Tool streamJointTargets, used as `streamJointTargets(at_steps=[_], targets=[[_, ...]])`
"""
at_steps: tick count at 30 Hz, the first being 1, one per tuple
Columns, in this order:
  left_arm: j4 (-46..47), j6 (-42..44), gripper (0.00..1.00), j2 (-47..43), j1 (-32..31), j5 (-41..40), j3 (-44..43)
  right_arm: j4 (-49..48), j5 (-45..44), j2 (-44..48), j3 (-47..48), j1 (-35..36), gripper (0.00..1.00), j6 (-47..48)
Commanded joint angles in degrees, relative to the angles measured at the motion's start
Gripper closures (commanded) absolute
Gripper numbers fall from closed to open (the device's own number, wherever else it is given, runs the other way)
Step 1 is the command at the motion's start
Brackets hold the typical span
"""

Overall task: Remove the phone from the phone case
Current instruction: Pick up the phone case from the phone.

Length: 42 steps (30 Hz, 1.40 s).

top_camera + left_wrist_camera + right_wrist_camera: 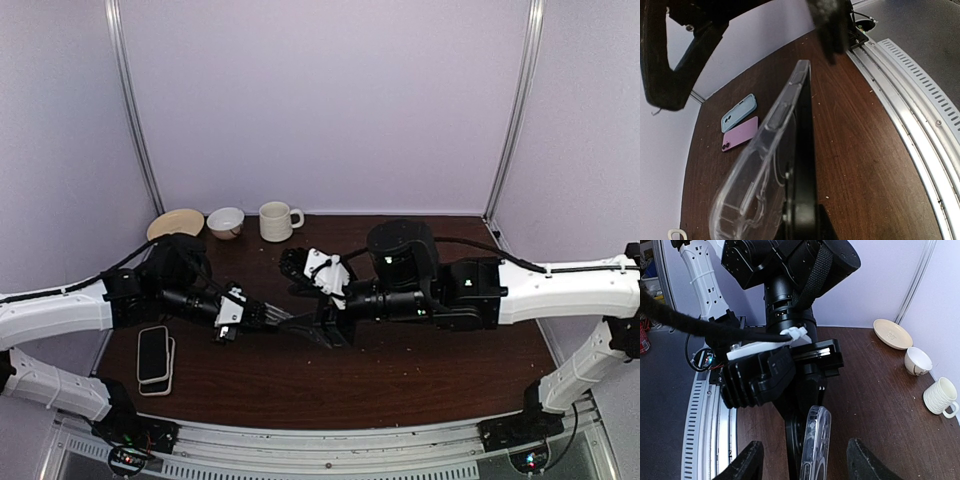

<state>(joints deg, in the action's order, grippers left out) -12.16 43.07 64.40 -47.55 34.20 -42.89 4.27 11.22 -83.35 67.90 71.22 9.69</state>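
My left gripper (802,226) is shut on the lower end of a black phone (804,150), held edge-up above the table. The clear phone case (760,170) bows away from the phone along its left side, still meeting it at the far tip. In the right wrist view the phone (794,440) and the clear case (816,440) stand between my right gripper's fingers (747,465), which are open with a gap on each side. In the top view both grippers meet over the table's middle, left gripper (283,321) facing right gripper (325,325).
A tan plate (175,222), a white bowl (225,221) and a cream mug (277,221) line the back edge. A blue case (739,112) and a pink phone (740,134) lie at the table's left front. The metal rail (910,100) runs along the near edge.
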Motion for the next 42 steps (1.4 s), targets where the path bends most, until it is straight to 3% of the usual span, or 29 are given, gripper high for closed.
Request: streamJointTargets(at_steps=[1, 19, 36, 42], targets=[[3.09, -1.34, 1.00, -0.32, -0.53, 0.27, -2.88, 0.94, -2.55, -2.40, 3.64, 0.78, 0.41, -0.97], [2.95, -1.24, 1.00, -1.09, -1.05, -0.09, -2.72, 2.20, -9.48, -9.35, 7.89, 1.86, 0.65, 1.02], [2.85, 0.07, 1.00, -2.08, -1.07, 0.85, -2.20, 3.59, -17.35, -10.88, 8.08, 2.34, 0.69, 2.85], [2.85, 0.18, 1.00, -2.39, -1.23, 0.55, -2.10, 4.08, -16.29, -10.95, 8.21, 2.37, 0.72, 2.92]])
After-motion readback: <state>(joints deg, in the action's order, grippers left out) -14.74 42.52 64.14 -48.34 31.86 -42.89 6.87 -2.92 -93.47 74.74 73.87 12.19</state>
